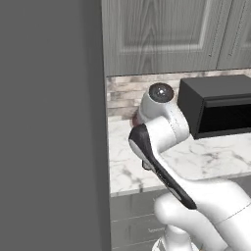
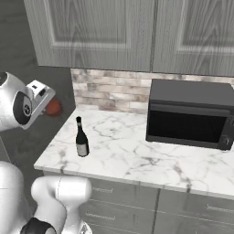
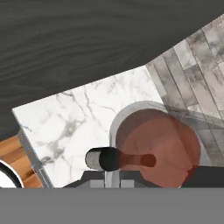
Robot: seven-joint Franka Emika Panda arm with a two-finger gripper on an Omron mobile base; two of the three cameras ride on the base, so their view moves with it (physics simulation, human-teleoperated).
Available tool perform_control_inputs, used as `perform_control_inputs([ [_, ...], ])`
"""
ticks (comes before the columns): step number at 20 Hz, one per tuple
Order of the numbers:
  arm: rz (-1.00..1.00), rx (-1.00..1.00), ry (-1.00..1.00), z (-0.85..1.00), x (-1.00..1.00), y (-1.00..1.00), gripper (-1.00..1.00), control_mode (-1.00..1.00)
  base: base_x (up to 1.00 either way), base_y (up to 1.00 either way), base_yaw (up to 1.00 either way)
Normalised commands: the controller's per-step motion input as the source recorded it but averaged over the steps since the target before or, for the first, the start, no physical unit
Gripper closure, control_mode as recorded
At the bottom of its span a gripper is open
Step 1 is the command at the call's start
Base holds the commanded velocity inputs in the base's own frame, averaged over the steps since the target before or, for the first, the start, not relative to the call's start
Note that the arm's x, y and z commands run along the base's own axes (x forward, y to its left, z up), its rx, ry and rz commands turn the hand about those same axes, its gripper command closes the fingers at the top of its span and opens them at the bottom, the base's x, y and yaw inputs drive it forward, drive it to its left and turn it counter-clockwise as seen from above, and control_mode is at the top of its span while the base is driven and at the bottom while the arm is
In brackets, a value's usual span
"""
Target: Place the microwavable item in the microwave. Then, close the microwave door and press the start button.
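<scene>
The end effector is clenched on the glass tumbler, held above the table; smooth, rigid and breakable, it likely needs a firm mid-wall grip.

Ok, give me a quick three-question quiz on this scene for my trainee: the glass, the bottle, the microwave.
1. True or false: the short clear glass tumbler with the reddish-brown lower half stands on the white marble counter.
2. The dark wine bottle with a label is: A) lying flat on the counter; B) upright on the counter, to the left of the wide dark grey microwave; C) inside the microwave.
3. What is the gripper shut on?
Key: 1 false, the tumbler is held up off the counter; 2 B; 3 the tumbler.
</scene>
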Motion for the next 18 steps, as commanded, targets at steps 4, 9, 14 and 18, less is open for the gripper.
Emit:
perform_control_inputs([
  [4,0.05,0.0,-0.19,0.81,-1.0,-0.5,1.0,-1.0,0.0,0.0,0.0],
  [9,0.0,0.0,-0.08,0.23,-0.88,-0.33,1.0,-1.0,0.0,0.0,0.0],
  [14,0.0,0.0,0.14,-0.07,-0.11,0.0,1.0,-1.0,0.0,0.0,0.0],
  [18,0.0,0.05,0.2,-0.01,-0.18,-0.06,1.0,-1.0,0.0,0.0,0.0],
])
